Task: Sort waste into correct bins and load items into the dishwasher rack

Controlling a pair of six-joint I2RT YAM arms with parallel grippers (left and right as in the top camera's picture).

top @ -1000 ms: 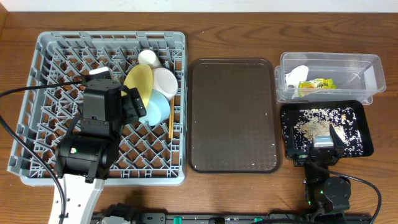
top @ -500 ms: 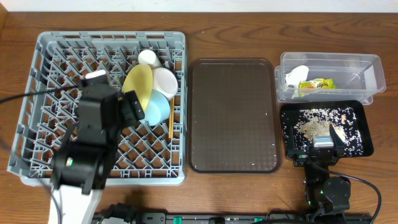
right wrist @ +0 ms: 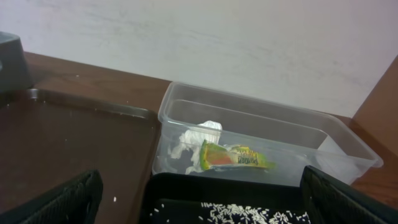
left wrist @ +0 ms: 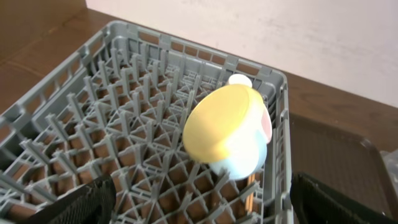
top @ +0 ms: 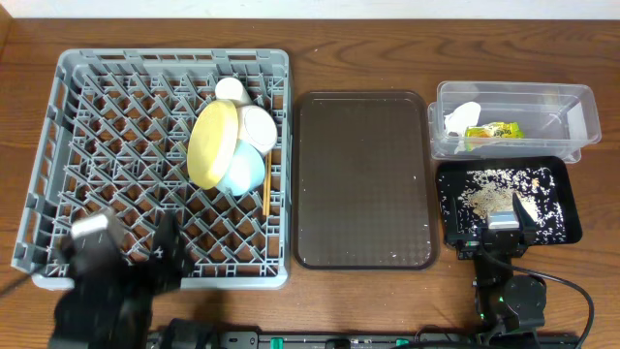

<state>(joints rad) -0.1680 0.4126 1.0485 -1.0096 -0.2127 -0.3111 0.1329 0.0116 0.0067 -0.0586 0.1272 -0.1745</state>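
Note:
The grey dishwasher rack (top: 97, 145) holds the yellow plate (top: 213, 145) on edge, the light blue bowl (top: 244, 173), small white bowl (top: 258, 126), cream cup (top: 230, 89) and chopsticks (top: 265, 189). My left gripper (top: 155, 257), blurred, hangs open and empty over the rack's front edge; from the wrist, the plate (left wrist: 221, 121) lies well ahead of it (left wrist: 199, 211). The clear tub (top: 552, 102) contains the wrapper (right wrist: 235, 157) and tissue (right wrist: 198, 134). Crumbs (top: 489, 199) lie in the black tray (top: 567, 218). My right gripper (top: 504, 225) stands open at that tray's front.
A large brown serving tray (top: 363, 179) lies between the rack and the two bins, with a few pale specks on it. A pale wall runs behind the table.
My left arm has pulled back from beside the plate and bowls to the rack's front-left edge. The dishes stay in the rack. The right arm has not moved.

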